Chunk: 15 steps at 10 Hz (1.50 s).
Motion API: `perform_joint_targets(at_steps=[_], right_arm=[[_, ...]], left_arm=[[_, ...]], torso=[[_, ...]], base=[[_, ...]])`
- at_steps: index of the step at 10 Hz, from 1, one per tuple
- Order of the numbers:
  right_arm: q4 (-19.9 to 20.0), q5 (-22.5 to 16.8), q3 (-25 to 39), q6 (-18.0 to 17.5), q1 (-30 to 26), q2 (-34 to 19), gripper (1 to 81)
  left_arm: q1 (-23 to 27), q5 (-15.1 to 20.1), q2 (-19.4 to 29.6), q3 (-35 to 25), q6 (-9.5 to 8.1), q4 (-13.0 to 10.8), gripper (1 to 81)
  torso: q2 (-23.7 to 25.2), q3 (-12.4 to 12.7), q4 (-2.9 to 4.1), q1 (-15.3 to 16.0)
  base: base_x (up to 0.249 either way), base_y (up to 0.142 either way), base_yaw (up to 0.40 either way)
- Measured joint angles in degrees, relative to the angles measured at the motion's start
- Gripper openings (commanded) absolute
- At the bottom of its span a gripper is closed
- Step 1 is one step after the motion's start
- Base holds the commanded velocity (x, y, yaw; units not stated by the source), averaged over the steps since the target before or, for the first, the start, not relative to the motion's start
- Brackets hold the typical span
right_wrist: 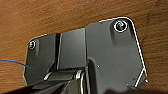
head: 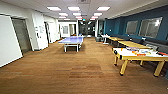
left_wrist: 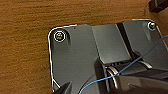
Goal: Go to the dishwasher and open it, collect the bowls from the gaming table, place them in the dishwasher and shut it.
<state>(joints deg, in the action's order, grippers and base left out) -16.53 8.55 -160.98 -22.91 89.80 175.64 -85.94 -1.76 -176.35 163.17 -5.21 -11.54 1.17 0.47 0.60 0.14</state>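
Open room, wood floor point(head: 75, 72). No dishwasher identifiable. Blue table-tennis table point(head: 72, 40) mid-room; yellow-legged table point(head: 140, 56) nearer than it, cluttered tabletop. Gripper states: cannot tell.

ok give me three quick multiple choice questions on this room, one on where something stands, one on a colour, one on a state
1. Where does the table-tennis table stand?
A. mid-room, ahead
B. against the blue wall
C. beside the yellow table

2. What colour are the legs of the nearest table on the right?
A. black
B. yellow
C. white

3. How are the ceiling lights?
A. off
B. on
C. covered

Answers: 1 A, it stands alone on the wood floor down the middle. 2 B, the legs show bright yellow. 3 B, the panels glow white.
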Motion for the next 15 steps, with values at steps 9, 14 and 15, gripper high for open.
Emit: perform_joint_targets(at_steps=[9,14,15], right_arm=[[0.0,0.0,0.0,0.0,-0.3,0.0,81.1],[5.1,0.0,-0.4,3.2,1.0,0.3,81.1],[8.1,-0.7,-0.8,7.6,1.2,0.7,81.1]], left_arm=[[0.3,-0.2,0.0,0.1,0.0,0.0,81.1],[0.3,-0.2,-0.1,0.0,0.0,0.0,81.1],[0.4,-0.2,-0.2,0.0,0.0,0.0,81.1]], torso=[[0.0,0.0,0.0,0.0],[0.0,0.0,0.0,0.0],[0.0,0.0,0.0,0.1]], base=[[0.225,0.0,0.0],[0.208,0.0,0.0],[0.202,0.0,0.0]])
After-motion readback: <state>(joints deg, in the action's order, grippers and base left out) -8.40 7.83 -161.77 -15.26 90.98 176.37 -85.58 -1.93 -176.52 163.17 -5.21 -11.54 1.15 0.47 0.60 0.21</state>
